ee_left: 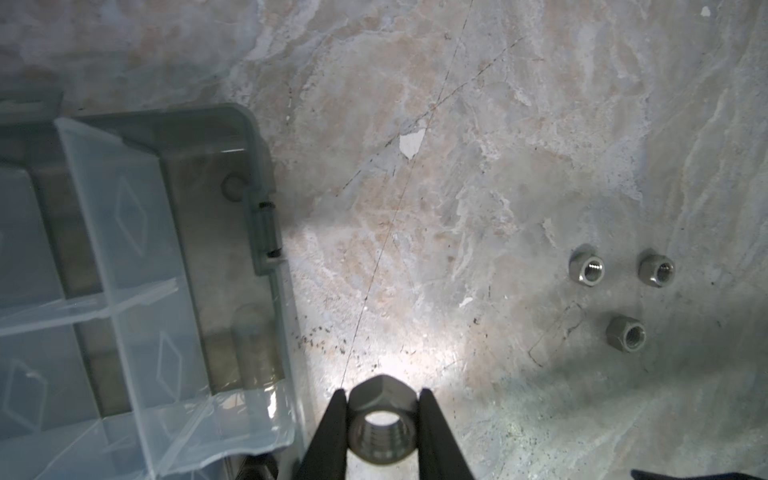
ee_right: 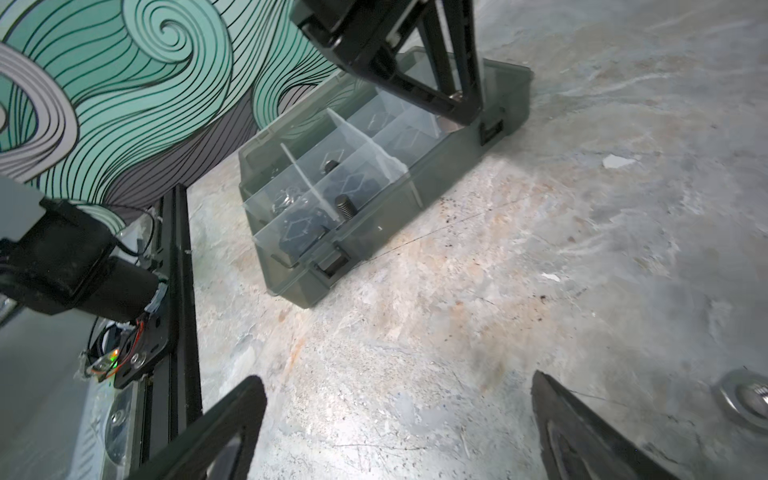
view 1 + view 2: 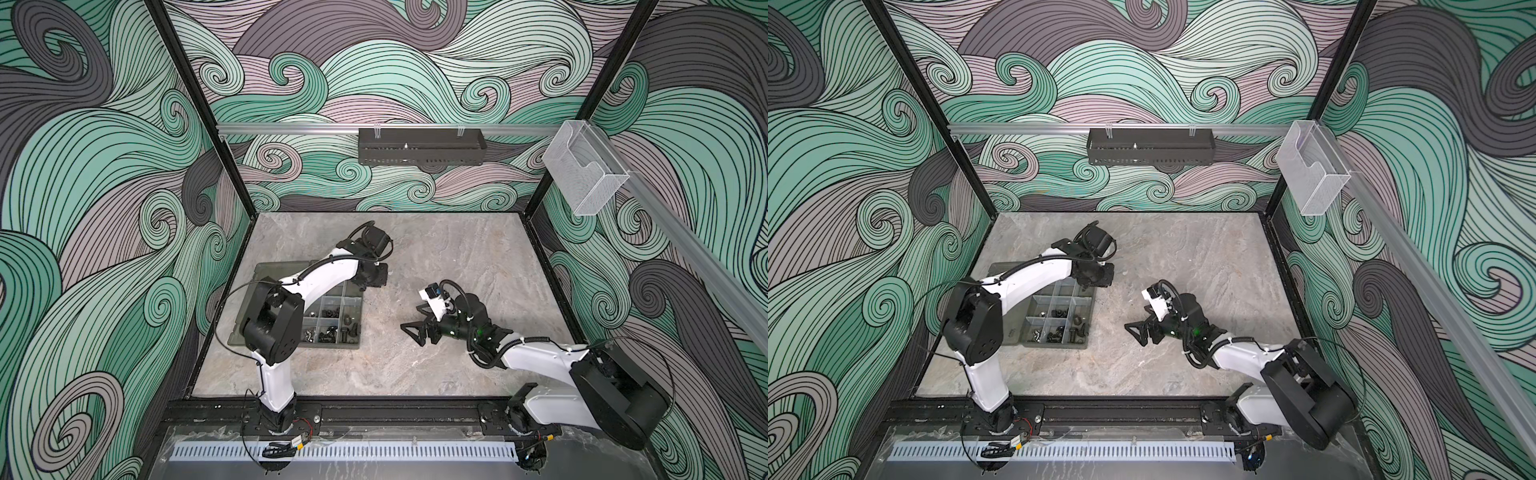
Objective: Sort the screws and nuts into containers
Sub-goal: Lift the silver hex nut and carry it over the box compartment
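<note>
**Nut gripped, box beside**

A silver nut [image 1: 381,422], bottom centre of the left wrist view, is clamped in my left tool [image 1: 382,397]. The containers [image 1: 232,120] lie at frame left: I should clear their rim before releasing. My right tool [image 2: 397,384] hangs spread.

"What is the left arm [image 3: 324,274] doing?"
"It bends at the elbow and reaches far out. The left pincer [image 1: 382,397] points down and squeezes a silver nut [image 1: 374,438]."
"And the right arm [image 3: 536,357]?"
"It stretches low toward the middle. The right pincer [image 2: 397,380] is spread wide."
</note>
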